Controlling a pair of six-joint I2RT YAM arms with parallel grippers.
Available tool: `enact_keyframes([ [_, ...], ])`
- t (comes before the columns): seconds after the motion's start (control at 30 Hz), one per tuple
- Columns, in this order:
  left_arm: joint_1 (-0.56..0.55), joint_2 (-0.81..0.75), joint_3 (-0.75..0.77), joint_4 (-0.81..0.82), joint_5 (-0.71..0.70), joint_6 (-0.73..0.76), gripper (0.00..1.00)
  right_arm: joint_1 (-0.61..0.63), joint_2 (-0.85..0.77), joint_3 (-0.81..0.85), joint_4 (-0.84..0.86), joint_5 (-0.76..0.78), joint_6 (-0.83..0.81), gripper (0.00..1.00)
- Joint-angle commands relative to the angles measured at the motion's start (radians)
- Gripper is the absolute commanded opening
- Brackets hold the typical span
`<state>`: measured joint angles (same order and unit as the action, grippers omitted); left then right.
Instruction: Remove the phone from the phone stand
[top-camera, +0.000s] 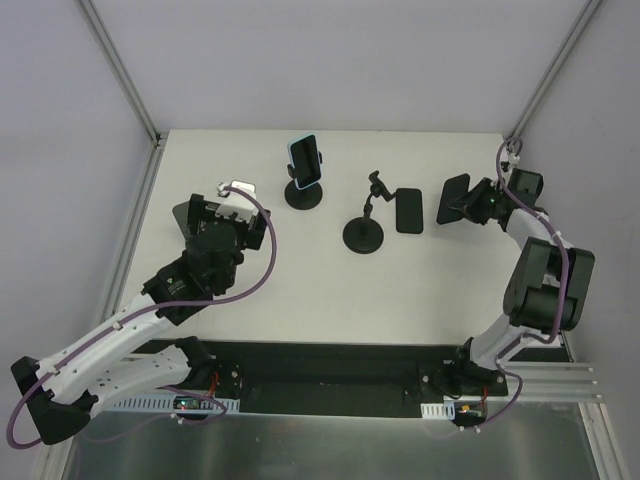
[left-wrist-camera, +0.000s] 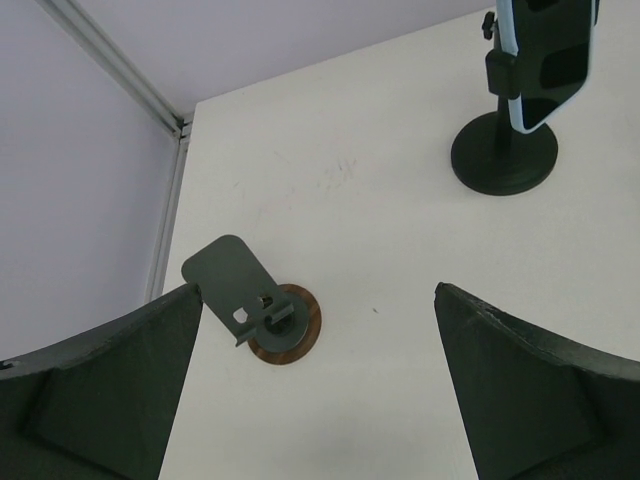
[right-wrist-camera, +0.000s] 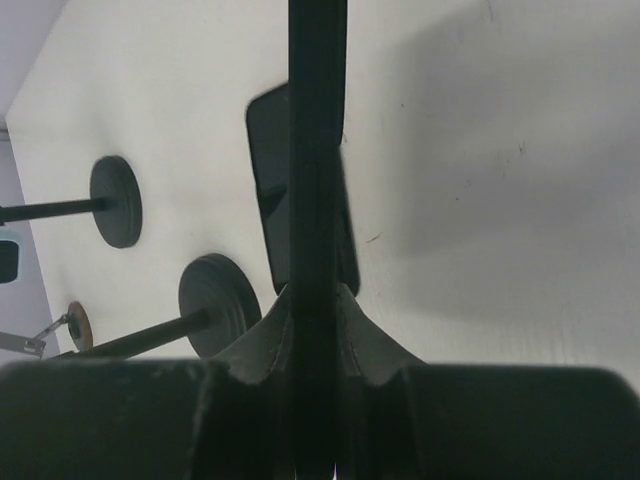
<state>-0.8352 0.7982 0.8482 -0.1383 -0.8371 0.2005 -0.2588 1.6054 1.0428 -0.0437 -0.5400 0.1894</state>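
Top view, table: It was white, and the arms were fixed at 6 o'clock.
Top view, blue phone: It sat in the far stand, at 11 o'clock from the table's middle. It stood up off the table because the clamp hugged its sides. Neither gripper held this phone.
Top view, empty stand: It stood near the middle, and its clamp held nothing.
Top view, black phone: It lay flat on the table, just beside the empty stand at 2 o'clock.
Top view, right gripper: It was at 3 o'clock from the black phone. It pinched a dark slab by one end.
Top view, left gripper: It was at 9 o'clock from the far stand, near a little stand.
Left wrist view, left gripper: Its fingers were spread wide and held nothing. That probably left room to fit around something.
Left wrist view, little stand: A grey plate leaned on a round brown base, with no phone on it. The blue phone was well apart at 1 o'clock.
Right wrist view, right gripper: Its fingers were squeezed narrow on the slab's thin edge, which ran up to 12 o'clock. The tight grip probably stopped the slab slipping. The slab looked like a phone, but I could not be sure.
Right wrist view, black phone: It lay flat on the table behind the slab.
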Motion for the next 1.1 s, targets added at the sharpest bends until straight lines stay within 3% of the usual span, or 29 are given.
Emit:
enact_keyframes([
  [0.0, 0.016, 0.016, -0.001, 0.045, -0.069, 0.034, 0.99, -0.01, 0.123, 0.118, 0.048, -0.141, -0.04, 0.01],
  [0.1, 0.024, 0.024, -0.001, 0.045, -0.079, 0.039, 0.99, -0.01, 0.238, 0.193, -0.048, -0.166, -0.097, 0.01],
  [0.43, 0.033, 0.021, -0.003, 0.043, -0.083, 0.042, 0.99, -0.01, 0.389, 0.345, -0.28, -0.271, -0.317, 0.03],
  [0.63, 0.035, 0.025, -0.005, 0.043, -0.08, 0.043, 0.99, -0.011, 0.433, 0.361, -0.332, -0.246, -0.357, 0.17],
  [0.87, 0.035, 0.024, -0.008, 0.042, -0.065, 0.05, 0.99, -0.011, 0.43, 0.358, -0.36, -0.143, -0.389, 0.45],
  [1.07, 0.035, 0.029, -0.008, 0.042, -0.063, 0.053, 0.99, -0.011, 0.429, 0.378, -0.378, -0.015, -0.386, 0.53],
])
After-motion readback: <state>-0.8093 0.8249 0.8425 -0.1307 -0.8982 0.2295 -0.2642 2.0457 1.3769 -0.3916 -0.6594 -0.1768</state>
